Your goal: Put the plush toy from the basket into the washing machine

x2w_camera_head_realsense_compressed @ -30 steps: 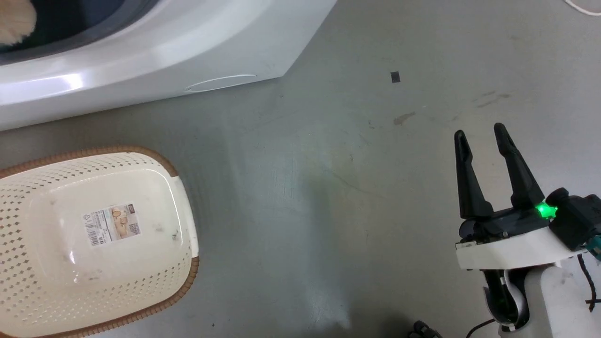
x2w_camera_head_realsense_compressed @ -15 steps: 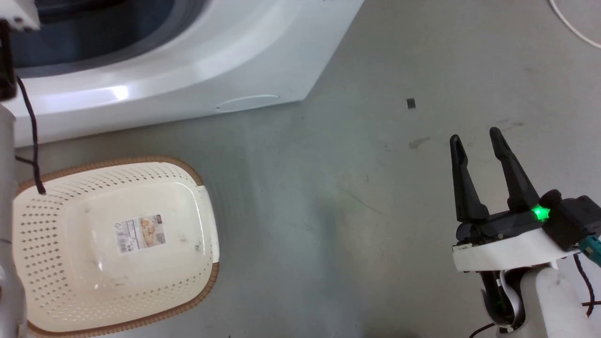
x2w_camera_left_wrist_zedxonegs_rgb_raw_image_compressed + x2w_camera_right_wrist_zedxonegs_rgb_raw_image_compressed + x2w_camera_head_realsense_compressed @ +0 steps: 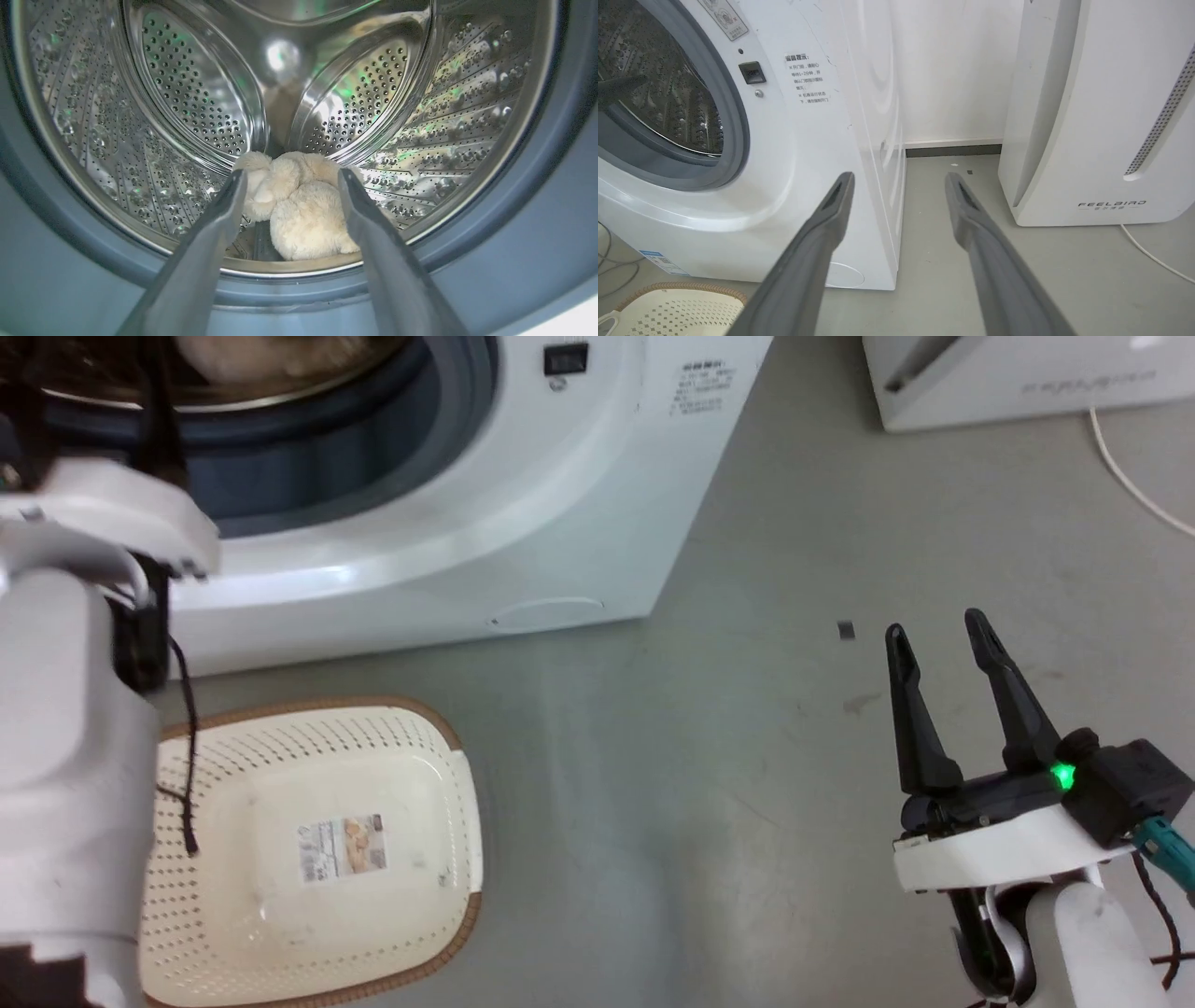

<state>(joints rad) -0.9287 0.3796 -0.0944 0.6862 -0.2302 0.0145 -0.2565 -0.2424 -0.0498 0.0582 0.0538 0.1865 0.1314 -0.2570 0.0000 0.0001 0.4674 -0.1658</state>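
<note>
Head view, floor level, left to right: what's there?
Left forearm → basket → small dark floor mark → right gripper, jaws open.

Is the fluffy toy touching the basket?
Apart. Head view: the basket sits on the floor holding just its label. Left wrist view: the plush toy lies in the drum of the washing machine.
</note>
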